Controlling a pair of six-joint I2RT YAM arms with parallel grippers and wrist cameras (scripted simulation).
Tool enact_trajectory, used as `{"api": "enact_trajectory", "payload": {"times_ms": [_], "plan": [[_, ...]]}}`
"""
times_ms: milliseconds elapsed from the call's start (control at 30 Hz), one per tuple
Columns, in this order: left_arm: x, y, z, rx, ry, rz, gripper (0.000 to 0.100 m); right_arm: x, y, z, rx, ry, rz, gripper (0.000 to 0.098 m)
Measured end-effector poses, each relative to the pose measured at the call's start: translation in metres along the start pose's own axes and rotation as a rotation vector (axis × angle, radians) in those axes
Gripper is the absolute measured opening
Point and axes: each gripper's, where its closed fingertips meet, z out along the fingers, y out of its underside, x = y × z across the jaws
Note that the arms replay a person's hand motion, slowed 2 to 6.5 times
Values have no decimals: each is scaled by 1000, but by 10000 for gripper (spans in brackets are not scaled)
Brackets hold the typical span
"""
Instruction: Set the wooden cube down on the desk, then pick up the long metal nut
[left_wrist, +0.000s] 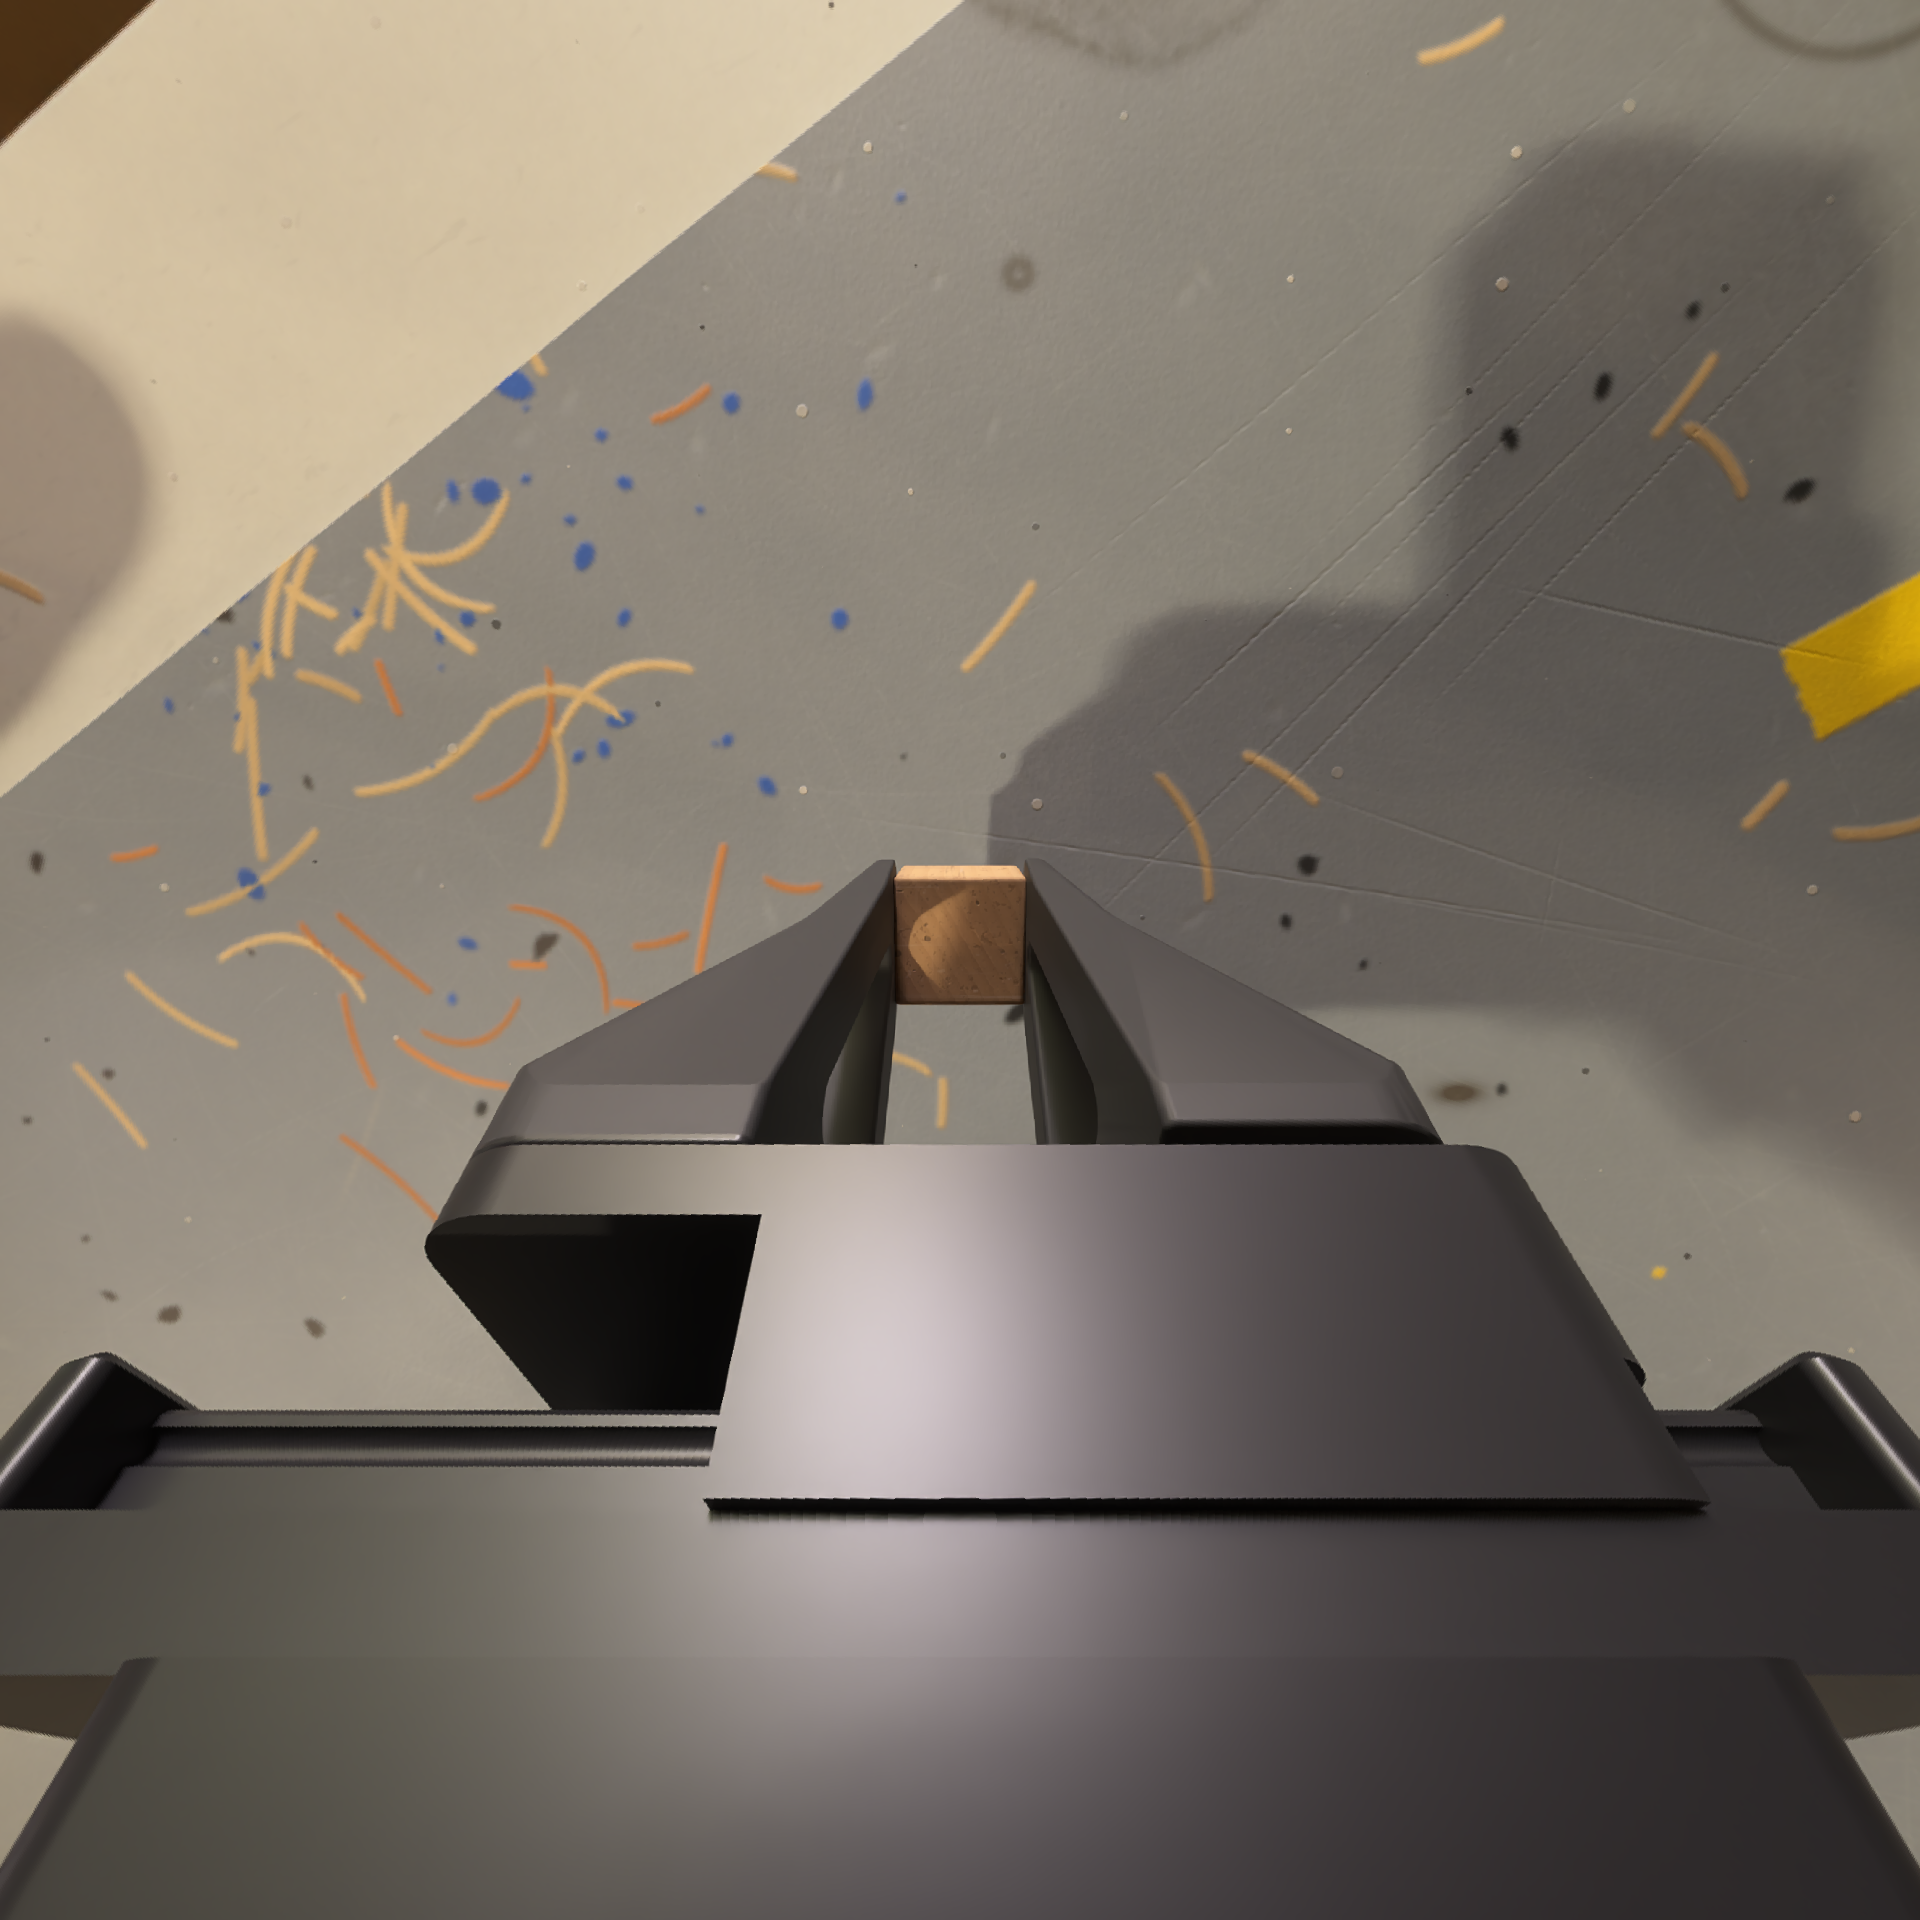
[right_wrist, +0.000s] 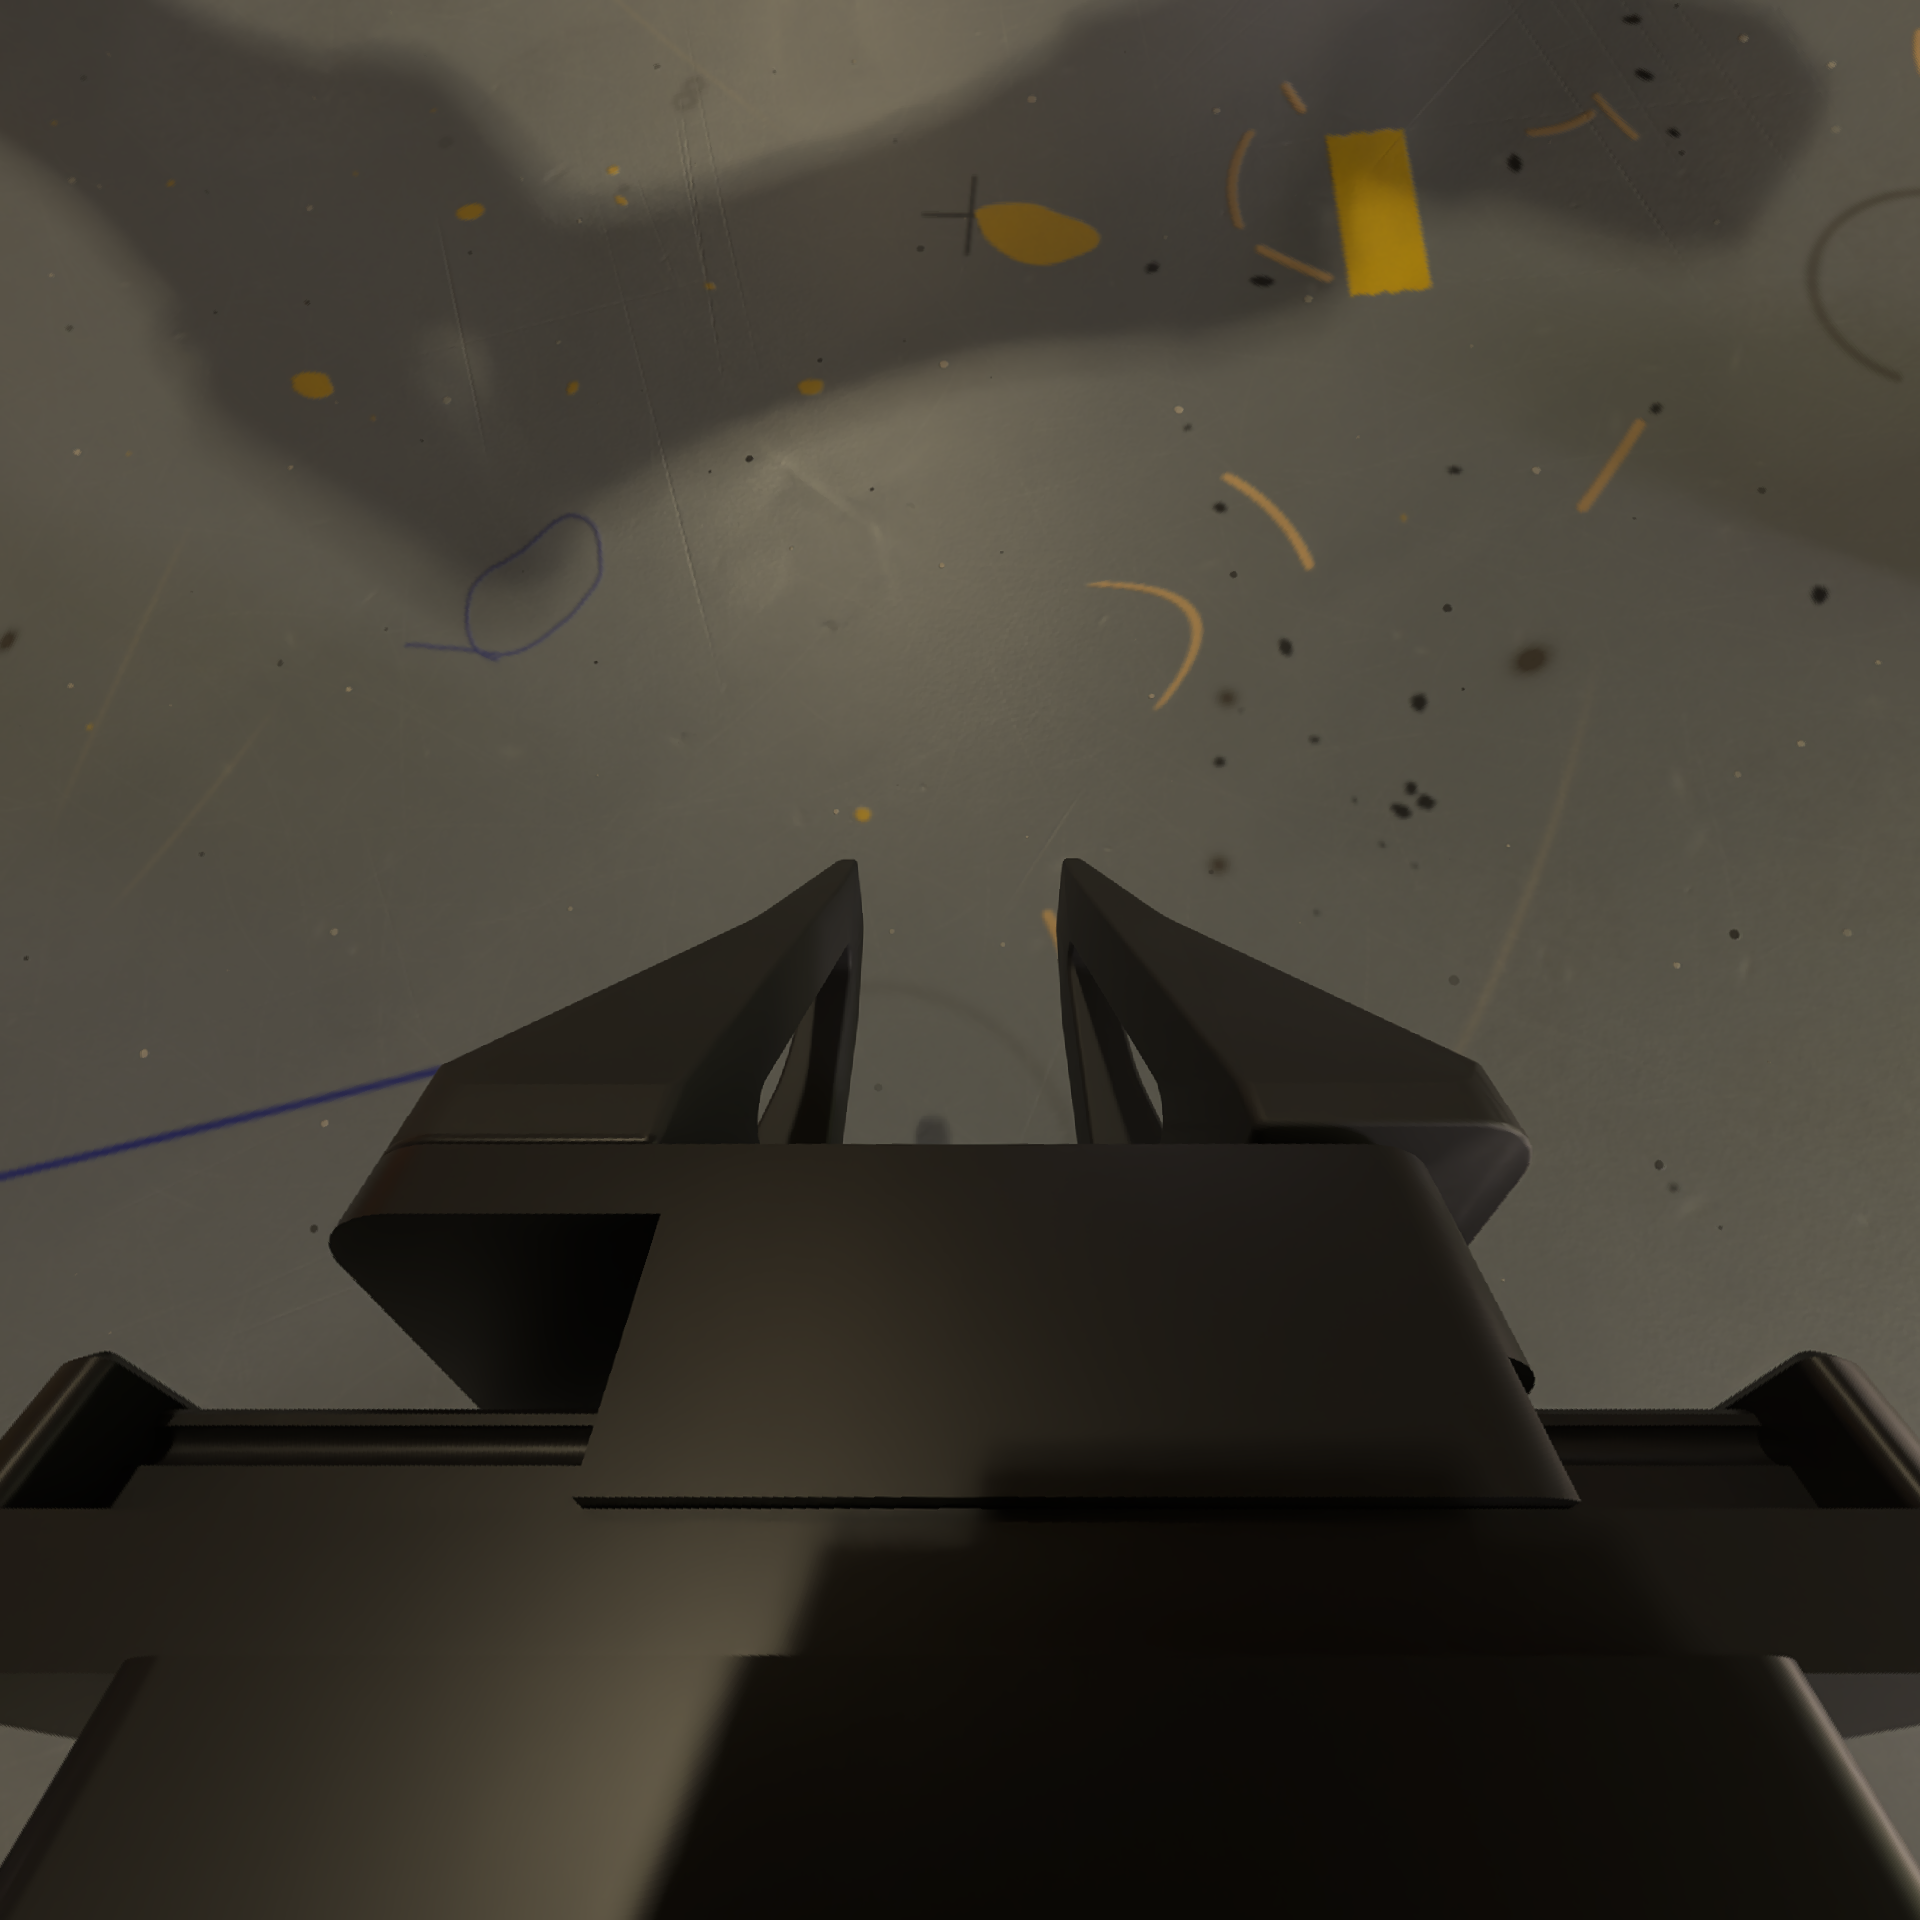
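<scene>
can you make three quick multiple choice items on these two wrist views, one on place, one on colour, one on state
1. Where is the wooden cube?
A. between the left tool's fingertips
B. on the yellow tape
C. under the right tool

2. What colour is the tape strip?
A. red
B. yellow
C. green

3. What state is the right tool in?
A. shut on the nut
B. shut on the cube
C. open, empty

A: the left tool clamps the cube. B: the strip is yellow. C: only desk shows between its fingers.
</scene>
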Motion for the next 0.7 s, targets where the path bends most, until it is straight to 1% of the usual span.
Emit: {"api": "enact_trajectory", "payload": {"times_ms": [167, 367, 500, 700], "plan": [[3, -5, -19, 36, -15, 9, 200, 0, 0, 0, 2, 0, -1, 312], [22, -26, -59, 139, -15, 42, 199, 1, -1, 0, 8, 4, -4, 302], [47, -43, -87, 212, 16, 77, 200, 2, -2, -2, 30, 9, -1, 298], [104, -66, -125, 307, 112, 156, 200, 6, -6, -5, 81, 26, 2, 293]]}}
